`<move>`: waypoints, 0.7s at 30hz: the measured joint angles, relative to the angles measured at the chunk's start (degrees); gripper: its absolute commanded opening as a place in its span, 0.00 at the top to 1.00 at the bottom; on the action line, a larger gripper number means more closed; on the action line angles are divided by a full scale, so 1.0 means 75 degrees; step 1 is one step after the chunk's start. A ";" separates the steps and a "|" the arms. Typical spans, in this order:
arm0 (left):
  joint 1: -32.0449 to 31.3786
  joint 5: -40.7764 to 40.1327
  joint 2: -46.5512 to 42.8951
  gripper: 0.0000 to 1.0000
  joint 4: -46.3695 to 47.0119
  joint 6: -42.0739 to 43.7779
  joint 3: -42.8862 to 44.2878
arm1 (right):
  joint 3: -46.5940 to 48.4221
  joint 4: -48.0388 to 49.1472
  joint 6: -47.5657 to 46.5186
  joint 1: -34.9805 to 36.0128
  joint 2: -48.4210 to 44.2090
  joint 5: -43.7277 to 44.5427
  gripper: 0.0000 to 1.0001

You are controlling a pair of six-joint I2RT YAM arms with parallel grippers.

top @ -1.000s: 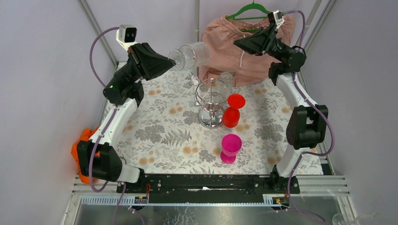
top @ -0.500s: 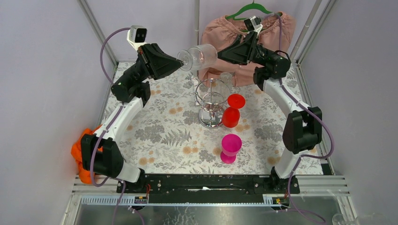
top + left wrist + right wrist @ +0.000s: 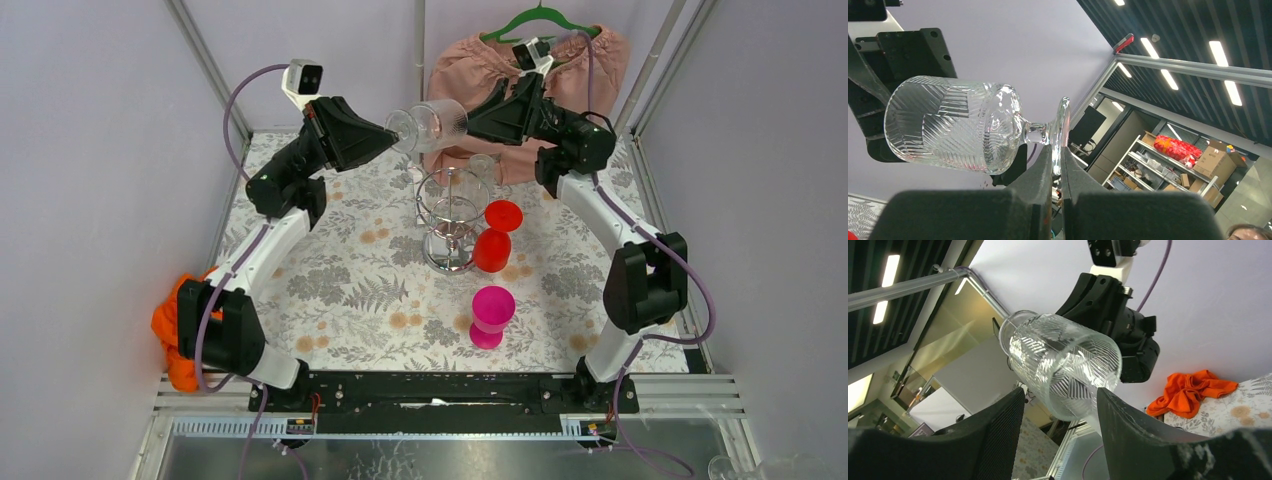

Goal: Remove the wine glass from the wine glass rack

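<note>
Left hand (image 3: 1055, 150): I have it pressed onto the edge of the wine glass (image 3: 963, 125) foot, pinching that disc between both fingers.
Wine glass: off the rack, held on its side in the air above the bench (image 3: 330, 290), bowl pointing at my right hand (image 3: 1060, 400).
Right hand: fingers spread, right in front of the bowl's open end; I cannot tell whether they touch the glass.
Wine glass rack (image 3: 452, 215): upright on the bench, below the glass, with another clear glass hanging in it.
Red cup (image 3: 493, 250): just beside the rack's base.
</note>
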 measured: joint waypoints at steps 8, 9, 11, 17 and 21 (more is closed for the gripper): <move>-0.0184 0.0003 0.0312 1.00 -0.0015 0.0114 -0.0003 | 0.0015 0.0009 -0.0006 0.0423 0.0000 0.0172 0.44; -0.0187 0.0003 0.0321 1.00 -0.0012 0.0125 -0.0012 | 0.0015 0.0006 -0.0012 0.0449 0.0000 0.0195 0.45; -0.0187 0.0003 0.0321 1.00 -0.0009 0.0157 -0.0052 | 0.0015 0.0006 -0.0015 0.0510 0.0000 0.0280 0.46; -0.0187 -0.0038 0.0321 1.00 0.0015 0.0233 -0.0175 | -0.0093 0.0017 -0.0111 0.0650 -0.0020 0.0586 0.57; -0.0187 -0.0128 0.0321 1.00 0.0035 0.0230 -0.0256 | -0.0323 0.0029 -0.0143 0.0670 -0.0172 0.0854 0.64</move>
